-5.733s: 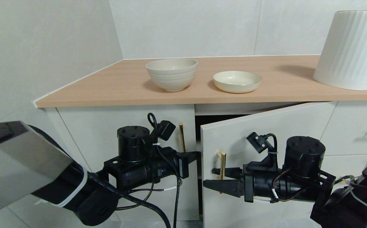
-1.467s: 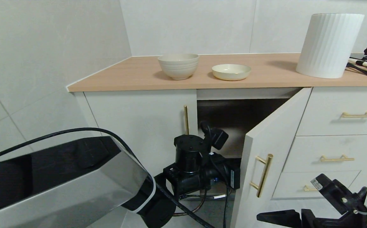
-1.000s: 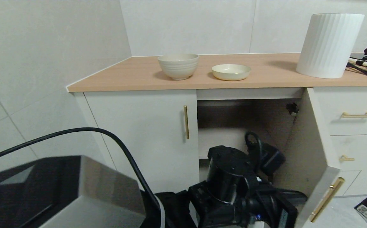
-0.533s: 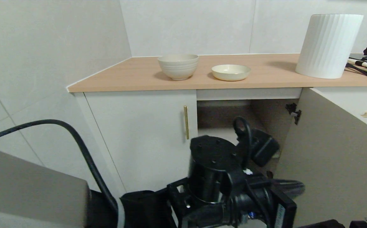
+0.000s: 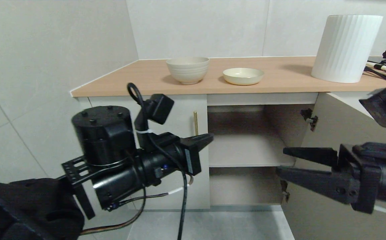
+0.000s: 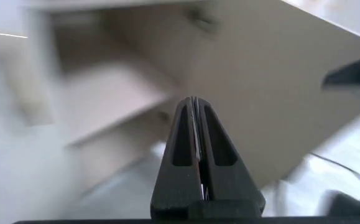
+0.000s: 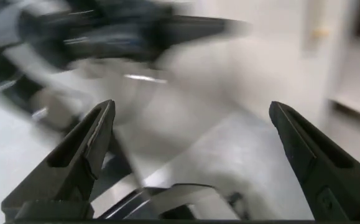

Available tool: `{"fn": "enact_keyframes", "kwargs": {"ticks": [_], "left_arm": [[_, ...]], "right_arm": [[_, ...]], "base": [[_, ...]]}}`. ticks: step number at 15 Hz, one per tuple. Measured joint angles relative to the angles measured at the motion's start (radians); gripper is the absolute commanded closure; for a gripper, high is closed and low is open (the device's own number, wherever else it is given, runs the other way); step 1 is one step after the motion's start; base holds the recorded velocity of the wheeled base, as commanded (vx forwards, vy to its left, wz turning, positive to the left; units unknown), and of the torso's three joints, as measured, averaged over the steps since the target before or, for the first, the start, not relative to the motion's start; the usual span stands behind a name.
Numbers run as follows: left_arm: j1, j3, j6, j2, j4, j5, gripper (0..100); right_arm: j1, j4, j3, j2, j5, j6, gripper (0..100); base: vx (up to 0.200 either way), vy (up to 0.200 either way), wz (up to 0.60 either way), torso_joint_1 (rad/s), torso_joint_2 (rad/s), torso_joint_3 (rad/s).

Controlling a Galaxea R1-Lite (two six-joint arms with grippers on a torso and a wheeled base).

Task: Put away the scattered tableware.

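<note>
Bowl (image 5: 188,69): up on the counter (image 5: 139,83), above and beyond the left gripper (image 5: 208,137), untouched.
Dish (image 5: 243,75): near the bowl, higher than both grippers.
Left gripper: fingers pressed together, empty, tip at the open cupboard's (image 5: 246,150) near edge.
Right gripper (image 5: 281,162): fingers spread wide, empty, in front of the swung-out door (image 5: 332,126).

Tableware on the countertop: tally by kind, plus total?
deep bowl: 1
shallow dish: 1
Total: 2
</note>
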Motion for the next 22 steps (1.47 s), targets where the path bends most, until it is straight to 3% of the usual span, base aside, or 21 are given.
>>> {"fn": "enact_keyframes", "kwargs": {"ticks": [3, 5, 6, 12, 18, 22], "left_arm": [[0.154, 0.059, 0.070, -0.106, 0.080, 0.003, 100], [0.240, 0.068, 0.087, -0.167, 0.163, 0.004, 100], [0.262, 0.067, 0.089, -0.186, 0.181, 0.004, 0], [0.309, 0.031, 0.052, -0.220, 0.184, 0.004, 0], [0.313, 0.016, 0.051, -0.239, 0.193, 0.005, 0], [0.327, 0.002, 0.053, -0.255, 0.223, 0.004, 0]], "right_arm": [[-0.061, 0.095, -0.185, 0.105, -0.078, -0.048, 0], [-0.073, 0.272, -0.309, 0.175, -0.180, -0.062, 0], [-0.073, 0.332, -0.347, 0.197, -0.227, -0.064, 0], [-0.050, 0.430, -0.402, 0.166, -0.320, -0.043, 0], [-0.044, 0.436, -0.403, 0.107, -0.328, -0.039, 0], [-0.040, 0.454, -0.402, 0.096, -0.328, -0.039, 0]], "base": [[0.000, 0.000, 0.00, 0.000, 0.00, 0.000], [0.000, 0.000, 0.00, 0.000, 0.00, 0.000], [0.000, 0.000, 0.00, 0.000, 0.00, 0.000], [0.000, 0.000, 0.00, 0.000, 0.00, 0.000], [0.000, 0.000, 0.00, 0.000, 0.00, 0.000], [0.200, 0.000, 0.00, -0.005, 0.00, 0.004]]}}
